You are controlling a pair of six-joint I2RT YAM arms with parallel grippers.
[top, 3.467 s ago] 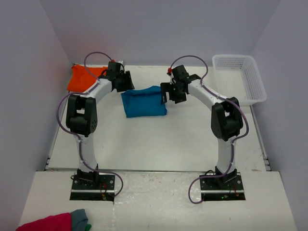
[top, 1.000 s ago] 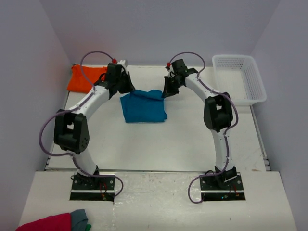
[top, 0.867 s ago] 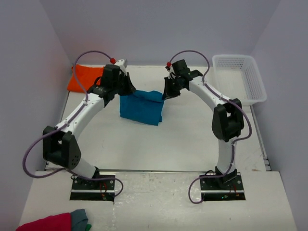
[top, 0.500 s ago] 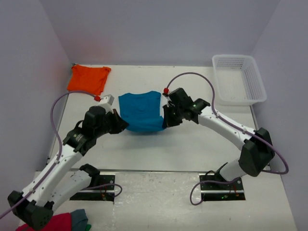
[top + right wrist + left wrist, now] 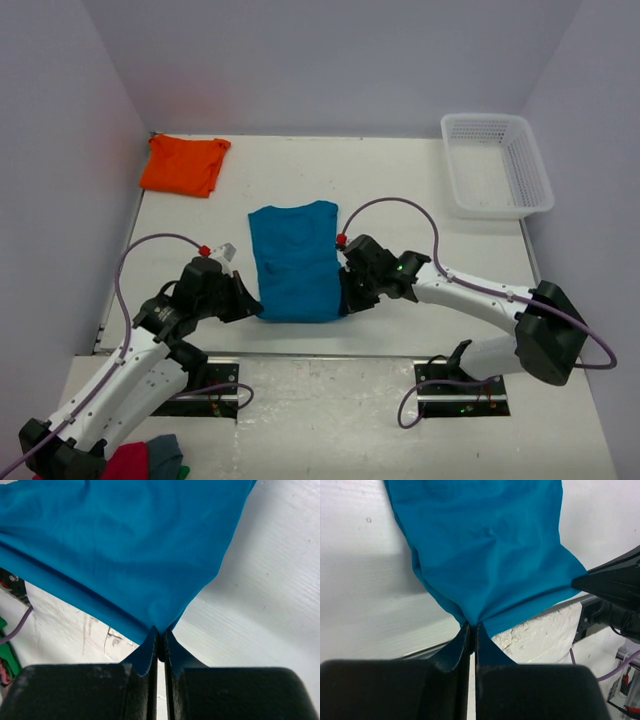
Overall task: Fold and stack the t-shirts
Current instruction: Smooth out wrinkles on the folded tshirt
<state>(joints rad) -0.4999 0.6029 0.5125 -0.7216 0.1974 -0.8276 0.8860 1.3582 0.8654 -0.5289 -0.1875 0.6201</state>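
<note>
The teal-blue t-shirt (image 5: pixel 294 258) lies stretched lengthwise on the table, its near hem held up short of the table's front edge. My left gripper (image 5: pixel 256 306) is shut on the near left corner of that tee (image 5: pixel 485 555). The near right corner of the same tee (image 5: pixel 125 545) is pinched in my right gripper (image 5: pixel 342 302), also shut. Between the two grippers the hem is pulled taut. The orange t-shirt (image 5: pixel 184 164) lies folded at the far left corner, away from both grippers.
A white plastic basket (image 5: pixel 497 165) stands at the far right. A crimson-pink cloth (image 5: pixel 125 466) and a grey cloth (image 5: pixel 166 455) lie on the near shelf at bottom left. The table's front edge (image 5: pixel 400 353) runs just below the grippers.
Both arms have drawn the teal-blue tee from the far middle toward the near edge, spreading it out long. The orange tee, earlier partly hidden by the left arm, is in full view.
</note>
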